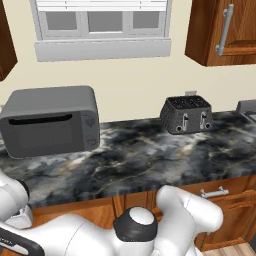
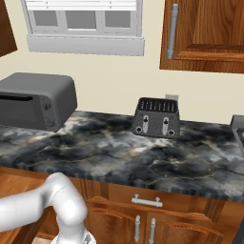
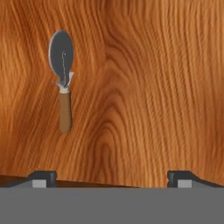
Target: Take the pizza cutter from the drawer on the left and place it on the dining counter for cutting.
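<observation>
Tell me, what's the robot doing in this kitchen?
It's reaching into a wooden drawer to get a pizza cutter. The cutter lies flat on the drawer's bottom, wheel at one end, brown handle at the other. The gripper is open above it and off to one side, not touching it, so nothing has been picked up. Up on the counter sit a microwave and a toaster.

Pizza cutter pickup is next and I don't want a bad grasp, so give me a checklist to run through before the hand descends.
1. Pizza cutter in sight in the hand view: ok.
2. It lies flat on the drawer floor, wheel and handle unobstructed: ok.
3. Gripper open, nothing held: ok.
4. Cutter centred between the fingers: not ok, it sits off toward one side.
5. Height above the cutter: cannot tell.
</observation>
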Motion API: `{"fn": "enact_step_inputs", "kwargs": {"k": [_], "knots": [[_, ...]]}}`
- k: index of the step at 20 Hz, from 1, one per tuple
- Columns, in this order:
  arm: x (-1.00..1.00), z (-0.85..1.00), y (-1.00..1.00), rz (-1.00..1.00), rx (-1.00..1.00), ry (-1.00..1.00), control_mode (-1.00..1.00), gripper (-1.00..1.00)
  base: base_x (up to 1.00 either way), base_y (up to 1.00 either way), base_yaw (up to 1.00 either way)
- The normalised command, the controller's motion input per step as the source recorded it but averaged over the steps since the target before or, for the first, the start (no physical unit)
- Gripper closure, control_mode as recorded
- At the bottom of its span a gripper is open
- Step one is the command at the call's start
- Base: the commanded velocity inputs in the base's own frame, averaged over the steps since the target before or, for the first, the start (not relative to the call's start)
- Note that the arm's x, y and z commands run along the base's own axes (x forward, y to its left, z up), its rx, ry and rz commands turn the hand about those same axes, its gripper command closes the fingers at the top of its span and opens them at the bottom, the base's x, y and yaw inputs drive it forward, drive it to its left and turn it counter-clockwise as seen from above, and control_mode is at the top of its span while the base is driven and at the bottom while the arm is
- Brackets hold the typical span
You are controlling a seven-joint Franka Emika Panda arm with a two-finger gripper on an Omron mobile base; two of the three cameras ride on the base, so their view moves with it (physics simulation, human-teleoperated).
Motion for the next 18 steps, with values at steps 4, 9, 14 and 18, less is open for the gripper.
{"fn": "enact_step_inputs", "kwargs": {"k": [4, 9, 14, 18], "knots": [[0.28, -0.07, 0.28, 0.00, 0.00, 0.00, -1.00, -1.00, 0.00, 0.00, 0.00], [0.27, -0.24, 0.15, 0.00, 0.00, 0.00, -1.00, -1.00, 0.00, 0.00, 0.00], [0.06, -0.32, 0.30, 0.00, 0.00, 0.00, -1.00, -1.00, 0.00, 0.00, 0.00], [0.00, -0.32, 0.23, 0.00, 0.00, 0.00, -1.00, -1.00, 0.00, 0.00, 0.00]]}}
